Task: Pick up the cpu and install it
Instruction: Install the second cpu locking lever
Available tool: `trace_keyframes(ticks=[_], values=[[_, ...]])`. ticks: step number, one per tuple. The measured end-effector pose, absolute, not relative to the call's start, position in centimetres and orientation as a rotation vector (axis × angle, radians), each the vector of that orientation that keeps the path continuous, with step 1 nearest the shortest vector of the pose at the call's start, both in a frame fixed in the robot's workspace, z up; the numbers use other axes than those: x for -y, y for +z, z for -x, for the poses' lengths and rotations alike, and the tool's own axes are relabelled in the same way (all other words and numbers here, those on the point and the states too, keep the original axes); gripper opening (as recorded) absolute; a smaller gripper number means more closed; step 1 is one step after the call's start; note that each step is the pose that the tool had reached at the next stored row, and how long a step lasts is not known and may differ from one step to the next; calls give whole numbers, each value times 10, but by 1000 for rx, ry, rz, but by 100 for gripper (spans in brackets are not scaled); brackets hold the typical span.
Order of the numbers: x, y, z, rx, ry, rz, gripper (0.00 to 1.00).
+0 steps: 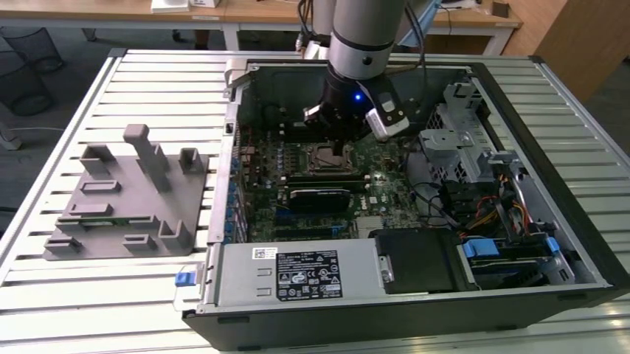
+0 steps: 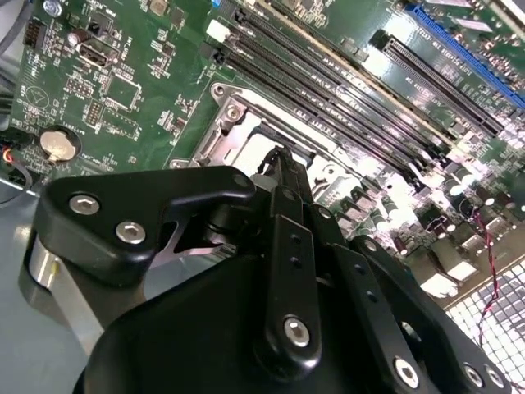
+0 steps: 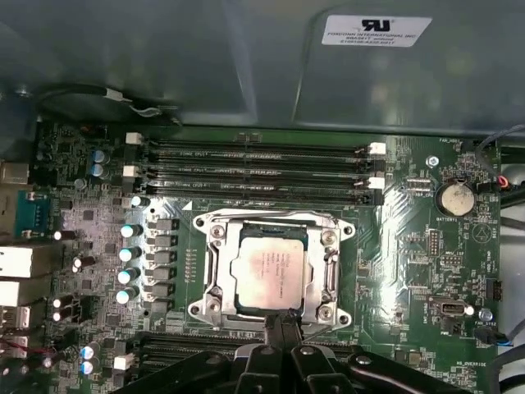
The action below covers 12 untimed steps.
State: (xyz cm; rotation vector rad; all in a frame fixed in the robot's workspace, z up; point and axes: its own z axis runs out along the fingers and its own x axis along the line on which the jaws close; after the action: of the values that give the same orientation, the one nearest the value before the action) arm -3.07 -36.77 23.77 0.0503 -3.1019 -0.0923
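Hovering over motherboard (image 3: 410,271), gripper (image 3: 281,327) fingers pressed together, holding nothing; cpu (image 3: 268,267) sat in socket (image 3: 215,287), frame centre, just beyond fingertips.

Robotics lab or workshop — slatted metal bench (image 1: 147,66), opened computer case (image 1: 551,169), grey fixture (image 1: 128,199), desks (image 1: 265,15) behind
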Motion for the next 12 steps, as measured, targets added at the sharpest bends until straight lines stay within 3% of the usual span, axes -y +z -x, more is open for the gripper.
trace_keyframes(ticks=[12], values=[[380, 237, 31, 3087, -94, -50, 11]])
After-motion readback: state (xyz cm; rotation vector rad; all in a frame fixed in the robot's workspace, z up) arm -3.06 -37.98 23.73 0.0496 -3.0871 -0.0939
